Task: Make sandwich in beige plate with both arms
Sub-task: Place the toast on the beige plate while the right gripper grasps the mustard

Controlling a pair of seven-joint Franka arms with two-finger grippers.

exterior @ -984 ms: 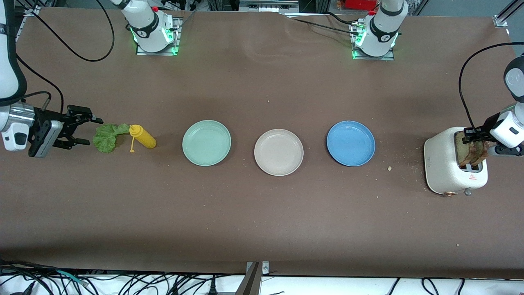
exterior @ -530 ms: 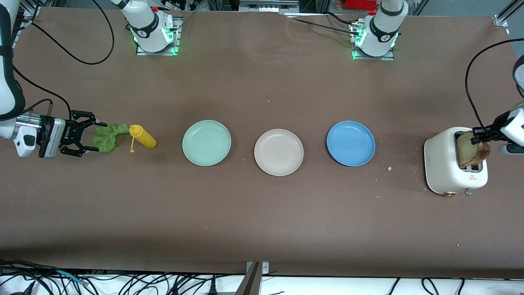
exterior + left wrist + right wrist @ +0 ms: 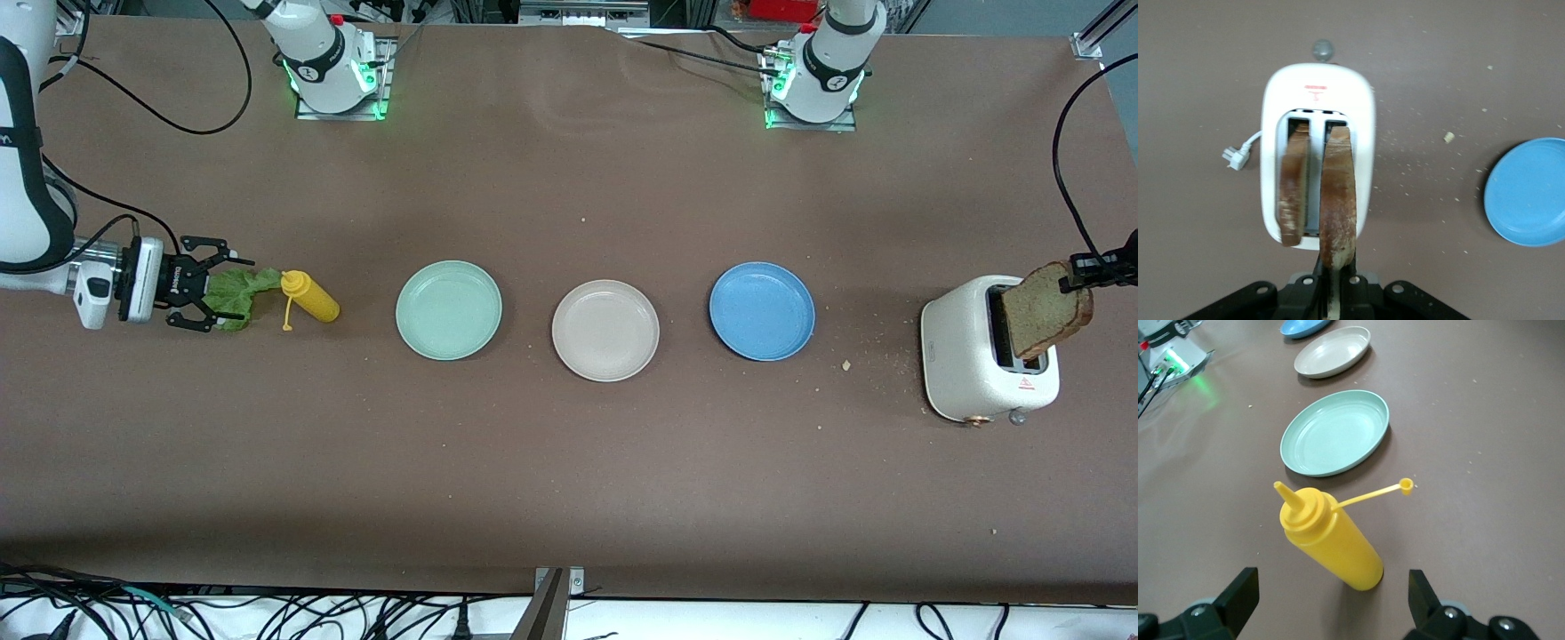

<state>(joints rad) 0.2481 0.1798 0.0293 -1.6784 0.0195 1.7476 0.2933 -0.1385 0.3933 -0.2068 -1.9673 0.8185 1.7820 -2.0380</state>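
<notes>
The left tool (image 3: 1083, 272) has lifted one slice of toast (image 3: 1045, 310) most of the way out of the toaster (image 3: 965, 364) over the last second, its fingers pinched shut on the slice's top edge; only the lower corner remains over the slot, and a second slice (image 3: 1293, 190) sits in the other slot (seen from the left wrist); so the first layer of the sandwich is nearly free to travel.

The right tool (image 3: 218, 295) has meanwhile come lower near the lettuce leaf (image 3: 240, 293), its fingers spread wide and gripping nothing yet; the yellow squeeze bottle (image 3: 310, 298) stands just beside the leaf.

The beige plate (image 3: 605, 331) is empty, between the mint-green plate (image 3: 449, 310) and the blue plate (image 3: 762, 311); I judge the toast should go there first, the leaf after.
</notes>
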